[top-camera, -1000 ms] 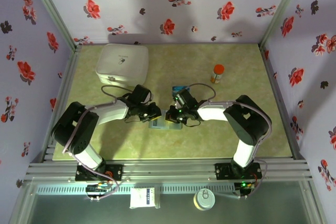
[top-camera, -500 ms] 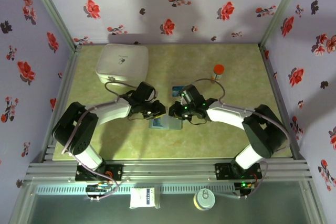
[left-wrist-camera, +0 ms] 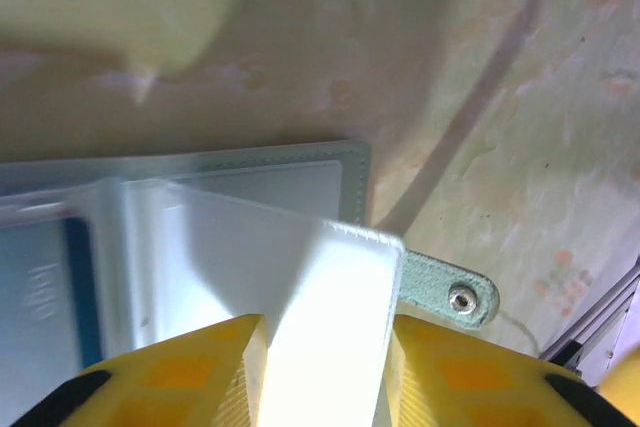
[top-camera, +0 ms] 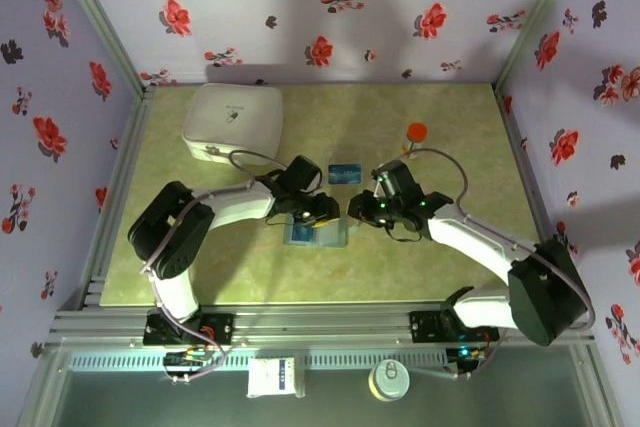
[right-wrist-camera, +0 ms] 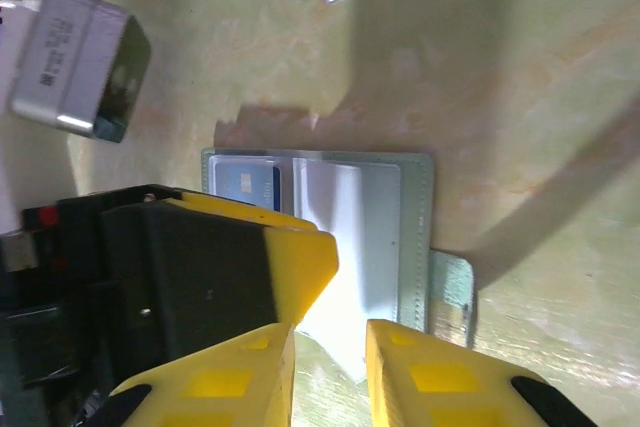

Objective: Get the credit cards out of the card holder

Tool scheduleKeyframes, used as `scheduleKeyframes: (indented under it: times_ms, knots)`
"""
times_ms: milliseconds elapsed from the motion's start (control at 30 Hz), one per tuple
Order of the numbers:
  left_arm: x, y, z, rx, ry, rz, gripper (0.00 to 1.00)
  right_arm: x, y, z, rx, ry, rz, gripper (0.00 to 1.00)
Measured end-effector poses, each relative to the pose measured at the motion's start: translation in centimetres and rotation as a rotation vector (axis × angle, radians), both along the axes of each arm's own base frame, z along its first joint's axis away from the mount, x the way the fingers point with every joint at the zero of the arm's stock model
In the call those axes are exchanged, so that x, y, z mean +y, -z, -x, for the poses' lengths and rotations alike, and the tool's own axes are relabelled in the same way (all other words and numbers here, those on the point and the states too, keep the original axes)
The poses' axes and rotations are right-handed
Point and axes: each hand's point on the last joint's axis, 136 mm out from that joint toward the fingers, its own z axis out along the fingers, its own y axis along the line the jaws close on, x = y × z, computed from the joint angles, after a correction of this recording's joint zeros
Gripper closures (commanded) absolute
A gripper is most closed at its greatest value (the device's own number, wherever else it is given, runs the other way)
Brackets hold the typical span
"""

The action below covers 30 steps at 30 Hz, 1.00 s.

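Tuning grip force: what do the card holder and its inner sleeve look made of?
Card holder: probably faux leather, matte grey-green, with a stitched border. Inner sleeve: likely clear glossy plastic film; it glares white, and a blue card shows through one pocket.

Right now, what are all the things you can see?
Box: one, white, far left of the table.
Bottle: one, orange cap, far side, right of middle.
Loose card: one, blue, flat on the table beyond the holder.
Holder: one, grey-blue, lying open mid-table by the grippers.
Card in holder: at least one, blue, in a sleeve.
Table: one, yellow-green.
Walls: pale, with red and dark flowers.
Can: one, pale, on the ledge in front of the table.
Left gripper: yellow fingers apart, a clear flap between them.
Right gripper: yellow fingers apart, over the holder's edge.
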Motion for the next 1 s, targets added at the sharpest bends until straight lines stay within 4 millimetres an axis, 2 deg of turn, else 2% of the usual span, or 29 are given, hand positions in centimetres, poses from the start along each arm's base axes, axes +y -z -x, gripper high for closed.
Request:
scheduleKeyframes:
  times_ms: [233, 367, 567, 767, 1000]
  knots:
    - [-0.7, -0.4, -0.2, -0.011, 0.008, 0.010, 0.58, -0.5, 0.3, 0.6, 0.012, -0.001, 0.014, 0.72]
    - [-0.3, -0.4, -0.7, -0.012, -0.005, 0.010, 0.59, -0.3, 0.8, 0.8, 0.025, -0.010, 0.019, 0.73]
    - [2.8, -0.9, -1.3, -0.021, -0.057, 0.009, 0.60, 1.5, 2.3, 1.4, 0.076, -0.058, 0.052, 0.73]
    - [6.5, -1.7, -1.6, -0.043, -0.114, 0.009, 0.60, 4.2, 2.0, 0.9, 0.076, -0.106, 0.055, 0.73]
    - [10.1, -0.6, -1.5, -0.031, -0.164, -0.020, 0.60, 6.4, 2.3, 0.4, 0.089, -0.135, 0.064, 0.73]
